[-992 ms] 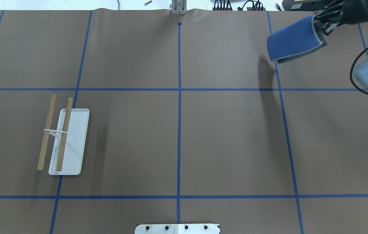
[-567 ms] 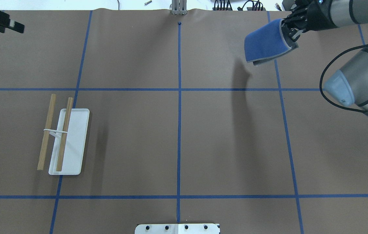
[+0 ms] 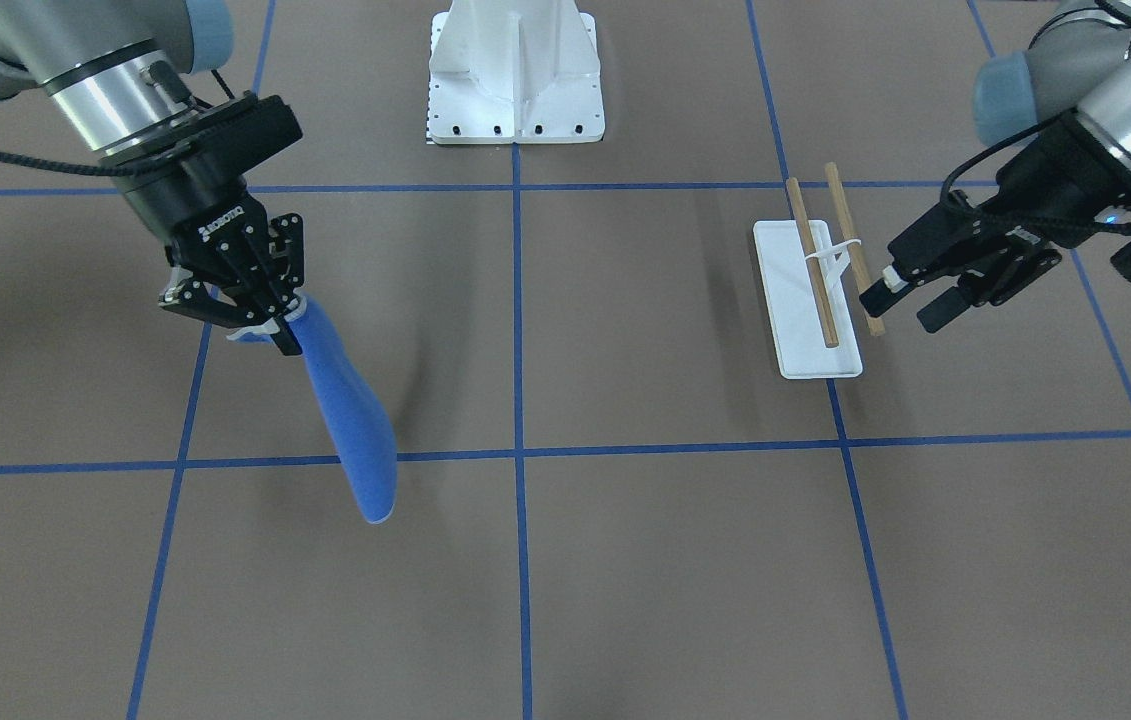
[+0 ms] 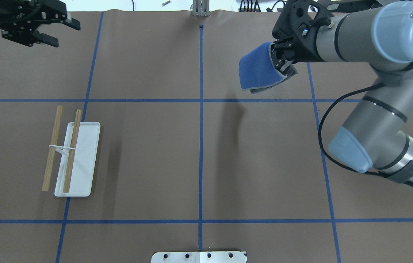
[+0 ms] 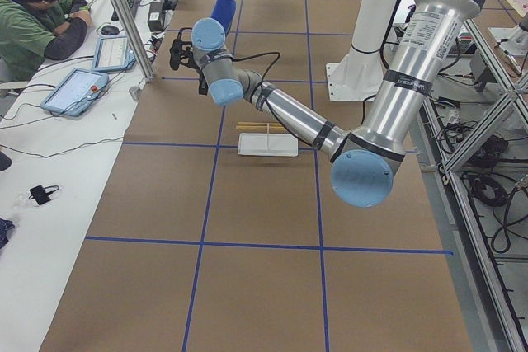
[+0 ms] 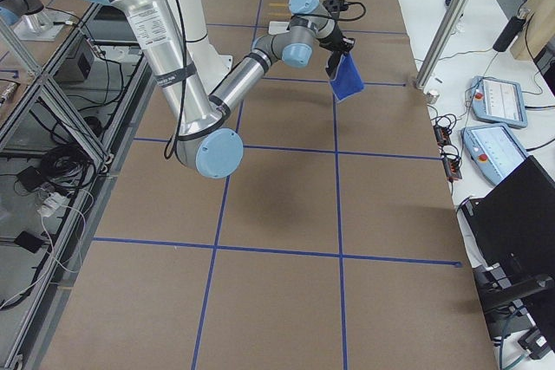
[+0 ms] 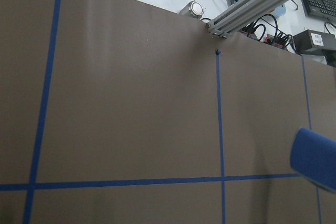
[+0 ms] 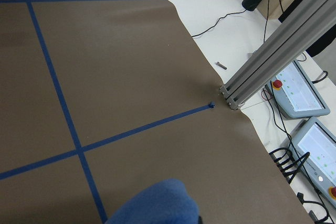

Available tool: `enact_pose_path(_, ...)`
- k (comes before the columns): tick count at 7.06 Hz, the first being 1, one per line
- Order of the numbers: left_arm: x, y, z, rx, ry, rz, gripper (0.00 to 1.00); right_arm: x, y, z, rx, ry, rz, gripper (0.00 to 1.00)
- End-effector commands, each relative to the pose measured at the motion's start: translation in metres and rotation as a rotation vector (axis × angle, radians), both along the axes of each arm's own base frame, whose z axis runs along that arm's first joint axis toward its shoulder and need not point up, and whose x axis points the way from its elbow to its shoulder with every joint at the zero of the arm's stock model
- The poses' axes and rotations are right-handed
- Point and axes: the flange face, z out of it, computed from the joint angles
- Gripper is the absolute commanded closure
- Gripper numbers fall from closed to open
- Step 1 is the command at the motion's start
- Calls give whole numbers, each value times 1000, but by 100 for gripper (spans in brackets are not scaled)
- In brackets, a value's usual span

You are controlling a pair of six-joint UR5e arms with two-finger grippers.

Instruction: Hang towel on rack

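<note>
Towel (image 3: 350,420) pinched in right gripper (image 3: 270,325)

Robotics lab — table (image 4: 148,164) papered brown, blue tape grid (image 4: 201,146), aluminium framing (image 8: 273,51), teach pendants (image 6: 497,98), seated operator (image 5: 37,18).

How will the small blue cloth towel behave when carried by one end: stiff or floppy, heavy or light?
Probably floppy: the soft royal-blue cloth towel hangs doubled over, drooping below the right arm's jaws, which pinch only its top. Likely light: that one pinch holds it clear of the brown table. It may swing while moving.
</note>
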Motion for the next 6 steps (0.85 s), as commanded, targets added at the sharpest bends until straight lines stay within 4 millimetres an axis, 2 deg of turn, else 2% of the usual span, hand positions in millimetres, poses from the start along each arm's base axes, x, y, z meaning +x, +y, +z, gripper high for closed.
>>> enact_pose_path(1,70,15,-38,-180,74,-38,11,-48,44,-33,32,-11,53,100)
enact_pose_path(4,135,37,-55,-261,99,-74,9,-107,95,-46,70,9,49,100)
enact_pose_path(5,149,45,-55,-260,97,-68,9,-128,112,-60,81,17,47,100)
enact_pose_path(6,160,51,-58,-277,101,-60,10,-140,117,-78,85,28,45,100)
